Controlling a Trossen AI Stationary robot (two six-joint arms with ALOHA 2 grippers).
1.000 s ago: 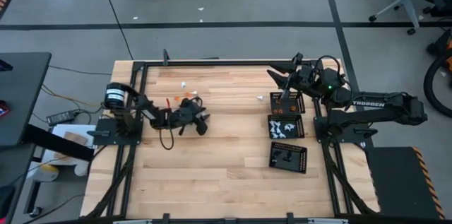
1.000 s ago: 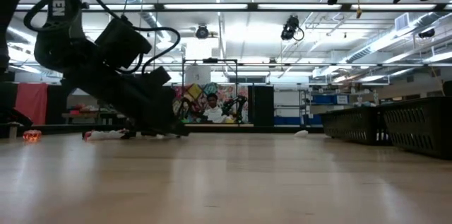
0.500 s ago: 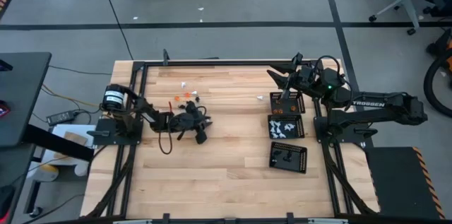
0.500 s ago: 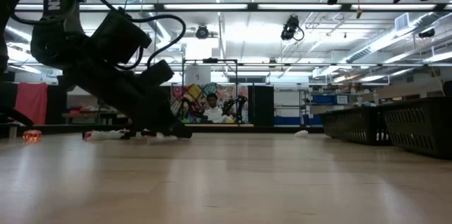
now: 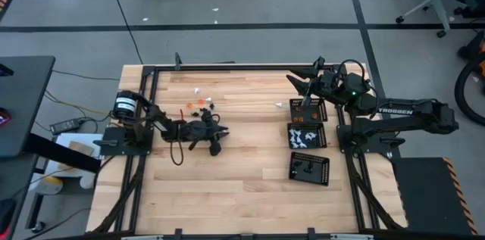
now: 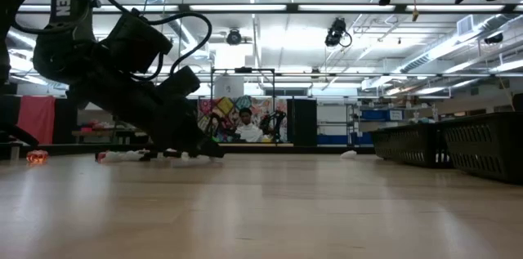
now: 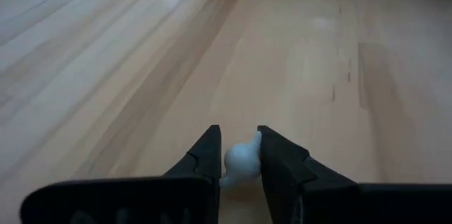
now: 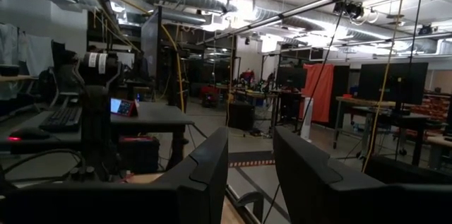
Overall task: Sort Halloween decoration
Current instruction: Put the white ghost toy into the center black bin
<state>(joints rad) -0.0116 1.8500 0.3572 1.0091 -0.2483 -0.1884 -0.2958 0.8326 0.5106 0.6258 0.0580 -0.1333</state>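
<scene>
Between the fingers of my left gripper (image 7: 240,155) sits a small white Halloween decoration piece (image 7: 242,160). In the high view that gripper (image 5: 217,131) is low over the left middle of the table. More loose pieces lie beyond it: white (image 5: 198,89), orange (image 5: 199,101) and black (image 5: 213,104). Another white piece (image 5: 278,104) lies near the trays. My right gripper (image 5: 301,83) hangs raised over the far right; its fingers (image 8: 212,174) stand apart with nothing between them. My left gripper pinches the white piece by its two sides (image 7: 248,155) between its two fingers, close to their tips. The fingers slant down from the table's left side, their tips (image 6: 211,151) at the tabletop. I cannot tell whether the piece is off the wood.
Three black perforated trays stand in a column at the right: the far one (image 5: 307,109), the middle one (image 5: 307,135) with white pieces, the near one (image 5: 309,167) with dark pieces. Bare wood stretches across the middle and the near half of the table.
My left gripper has shut from about half open onto the white piece, turning a little and shifting slightly toward the near edge while staying low at the tabletop.
</scene>
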